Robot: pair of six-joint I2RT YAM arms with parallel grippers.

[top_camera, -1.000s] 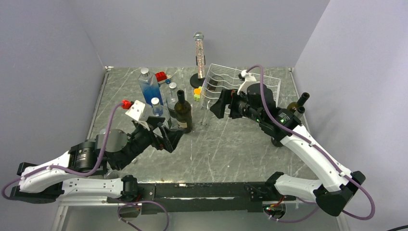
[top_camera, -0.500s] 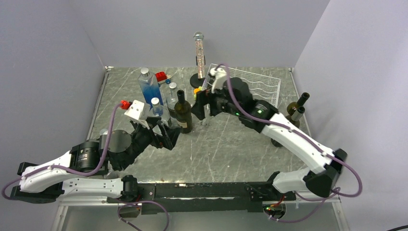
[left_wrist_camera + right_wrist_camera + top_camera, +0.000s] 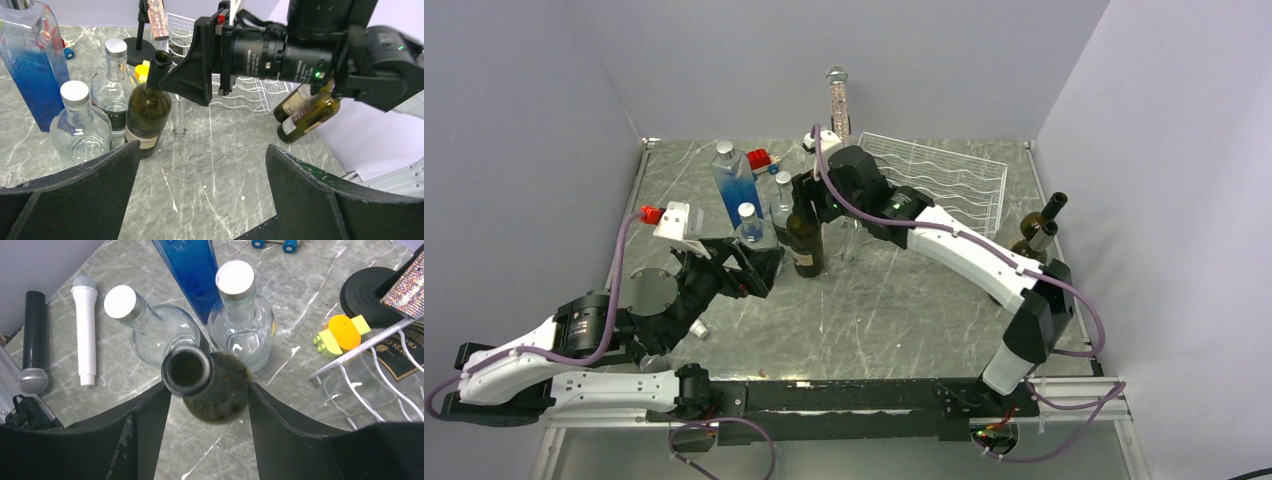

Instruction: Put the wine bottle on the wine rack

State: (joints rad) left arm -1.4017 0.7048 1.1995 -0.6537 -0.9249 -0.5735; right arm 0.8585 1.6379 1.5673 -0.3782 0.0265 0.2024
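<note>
So the dark green glass wine bottle (image 3: 805, 242) is standing upright on the grey marbled bench top (image 3: 904, 300), mouth open, about midway across and a bit toward the far edge. It's not on the white wire wine rack (image 3: 944, 180), which sits in the far right corner with its left end near the bottle, and a clear glass bottle with a black label is lying in that end. My right gripper (image 3: 208, 392) is over the bottle from above. On the right wrist cam the two black fingers (image 3: 145, 430) are spread apart, one on each side of the neck and shoulder, with the bottle mouth sitting between them. The left one looks right up against the rim, but I honestly can't tell if it's touching glass. My left gripper (image 3: 202, 149) is held high toward the near left side of the bench, pointed at the bottle, fingers wide apart with nothing between them. Just left of the wine bottle are two round clear glass bottles with silver caps (image 3: 235, 315), and behind those a tall square blue bottle (image 3: 734, 185). There's a little yellow and orange toy block (image 3: 342, 335) between the bottle cluster and the rack, a glittery tube on a black round base (image 3: 837, 110) at the far edge, and two more dark wine bottles (image 3: 1039, 235) leaning by the right edge.
</note>
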